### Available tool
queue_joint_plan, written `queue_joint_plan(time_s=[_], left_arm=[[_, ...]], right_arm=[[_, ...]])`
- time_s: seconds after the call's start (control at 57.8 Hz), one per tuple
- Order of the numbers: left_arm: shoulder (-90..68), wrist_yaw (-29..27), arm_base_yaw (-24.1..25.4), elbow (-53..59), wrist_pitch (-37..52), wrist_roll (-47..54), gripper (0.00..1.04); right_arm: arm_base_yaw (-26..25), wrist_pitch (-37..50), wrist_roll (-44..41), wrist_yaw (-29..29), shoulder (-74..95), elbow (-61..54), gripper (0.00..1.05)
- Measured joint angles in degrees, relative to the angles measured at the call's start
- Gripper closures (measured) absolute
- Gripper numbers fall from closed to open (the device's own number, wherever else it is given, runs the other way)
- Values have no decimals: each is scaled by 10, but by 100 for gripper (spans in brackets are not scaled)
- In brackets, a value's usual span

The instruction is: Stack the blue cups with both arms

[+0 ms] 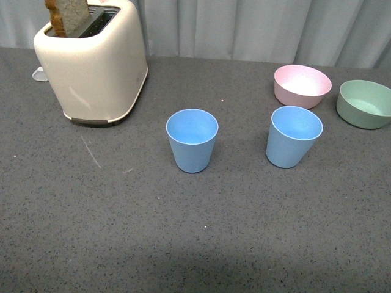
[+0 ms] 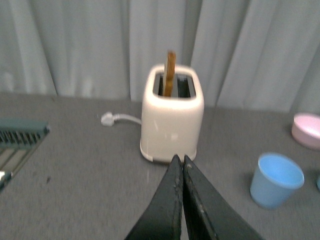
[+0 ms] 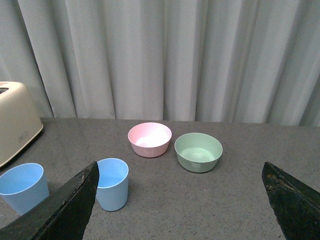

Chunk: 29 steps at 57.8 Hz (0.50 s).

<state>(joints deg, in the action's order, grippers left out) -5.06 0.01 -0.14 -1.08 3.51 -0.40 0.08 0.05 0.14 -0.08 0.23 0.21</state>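
Note:
Two light-blue cups stand upright and apart on the grey table: one (image 1: 192, 140) in the middle, the other (image 1: 293, 136) to its right. Neither arm shows in the front view. My left gripper (image 2: 180, 160) is shut and empty, its tips pointing at the toaster's base, with one blue cup (image 2: 276, 180) off to its side. My right gripper (image 3: 180, 172) is wide open and empty, held back from the cups; both cups show in the right wrist view, one (image 3: 112, 183) just beside a finger (image 3: 75, 205) and the other (image 3: 23, 186) further out.
A cream toaster (image 1: 93, 59) with a slice of toast stands at the back left, its cord (image 2: 117, 119) to its left. A pink bowl (image 1: 302, 85) and a green bowl (image 1: 365, 103) sit at the back right. A grey curtain hangs behind the table.

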Motion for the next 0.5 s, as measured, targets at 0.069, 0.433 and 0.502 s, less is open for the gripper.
queue_joint_plan(time_s=[0.069,0.433,0.502], left_arm=[[40,0,0,0,-30,0,101],[48,0,0,0,-34,0,69],[48,0,0,0,-34,0,57]], right_arm=[[0,0,0,0,0,0,10],[0,0,0,0,0,0,10],[0,0,0,0,0,0,10]])
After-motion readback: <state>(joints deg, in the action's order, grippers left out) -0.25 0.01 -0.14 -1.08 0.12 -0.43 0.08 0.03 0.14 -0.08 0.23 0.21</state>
